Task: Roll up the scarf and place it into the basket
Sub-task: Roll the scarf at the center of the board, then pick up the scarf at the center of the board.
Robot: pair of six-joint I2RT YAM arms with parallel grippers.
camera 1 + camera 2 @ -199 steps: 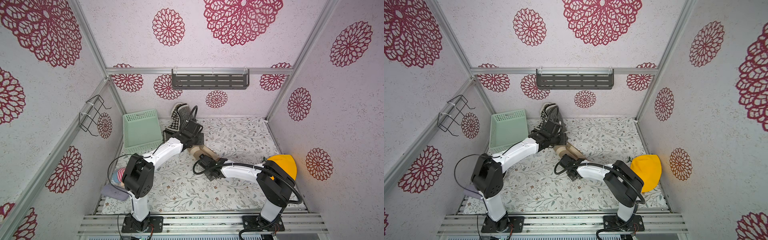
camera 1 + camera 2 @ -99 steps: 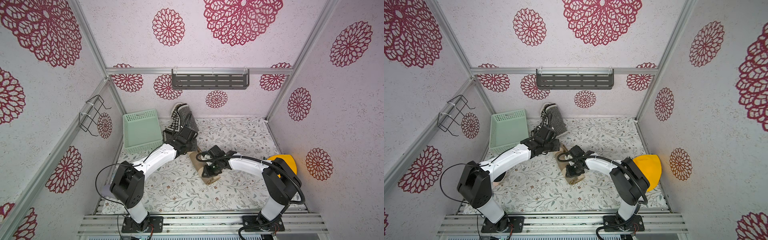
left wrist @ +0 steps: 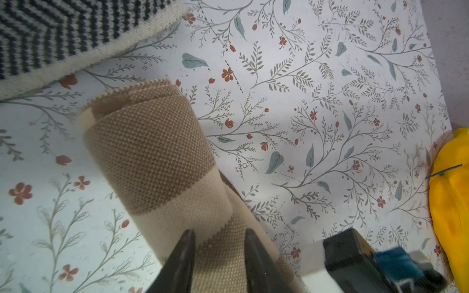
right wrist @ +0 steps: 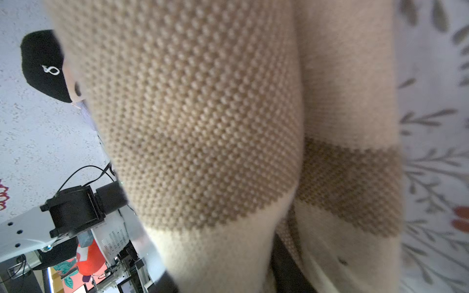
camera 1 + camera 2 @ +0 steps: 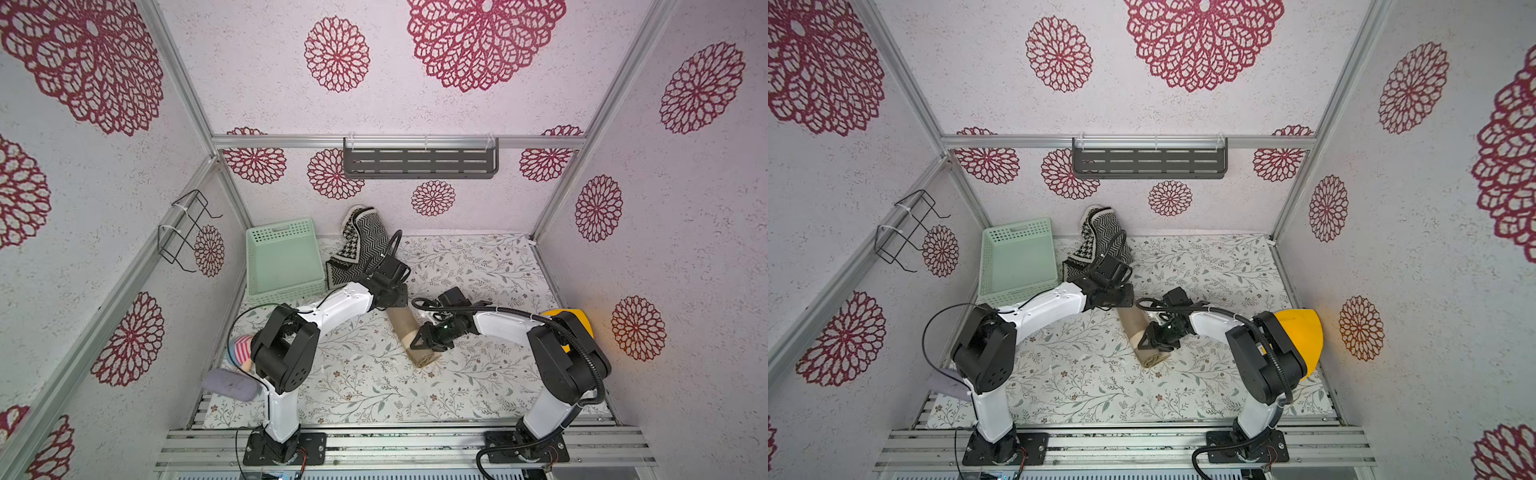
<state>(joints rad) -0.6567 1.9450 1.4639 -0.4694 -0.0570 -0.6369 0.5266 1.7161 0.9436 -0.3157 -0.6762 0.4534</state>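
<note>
In both top views the basket [image 5: 282,257] [image 5: 1017,259] stands at the left rear of the floral table [image 5: 465,266], in the upper left part of the tabletop, with nothing in it. Just to its right a black-and-white patterned knit [image 5: 361,245] leans against the back wall.

Right of that, near the middle of the frame, lies the scarf [image 5: 403,328] [image 5: 1136,328], a tan and cream roll on the table, slanting from upper left to lower right and well apart from the basket.

The left claw [image 3: 219,236] is at the roll's upper end. In the left wrist view its two dark fingers [image 3: 186,248] stand apart with the scarf [image 3: 157,152] fabric between them; I cannot tell whether they are pinching it.

The right claw [image 5: 424,343] sits on the roll's lower end. The scarf [image 4: 203,126] fills the right wrist view, and I cannot tell whether this claw is apart or clamped.

A yellow object [image 5: 575,320] lies at the table's right edge.
</note>
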